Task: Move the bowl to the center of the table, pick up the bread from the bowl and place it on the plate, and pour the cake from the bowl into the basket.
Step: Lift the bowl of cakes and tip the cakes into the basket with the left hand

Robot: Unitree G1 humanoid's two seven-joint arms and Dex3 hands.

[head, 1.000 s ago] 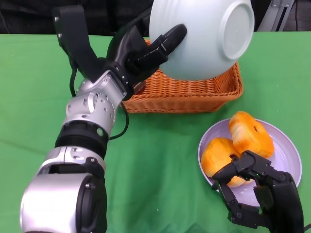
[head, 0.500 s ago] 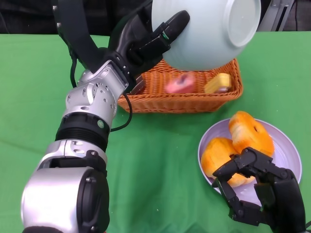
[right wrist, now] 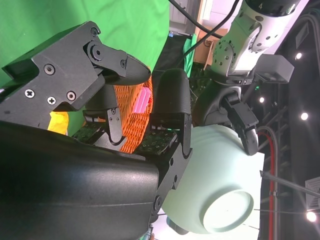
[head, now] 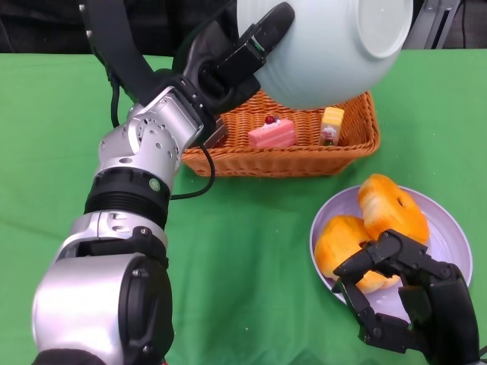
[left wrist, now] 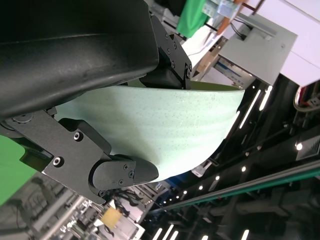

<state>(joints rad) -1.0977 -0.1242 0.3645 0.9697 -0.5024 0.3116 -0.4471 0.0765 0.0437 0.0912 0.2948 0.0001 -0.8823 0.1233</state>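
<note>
Head view: the left hand [head: 228, 65] grasps the bowl [head: 327, 49], tipped foot-up above the basket [head: 281, 156] on the green surface [head: 243, 251]. A pink cake [head: 272, 134] and a yellow cake [head: 332, 124] lie in the basket. Near the basket, the plate [head: 449, 243] carries two breads [head: 380, 224]; the right hand [head: 403, 300], fingers closed, seemingly holds nothing.

Right wrist view: bowl [right wrist: 220, 190] beside the basket [right wrist: 132, 117].

Left wrist view: fingers [left wrist: 120, 172] press the bowl [left wrist: 165, 125].
</note>
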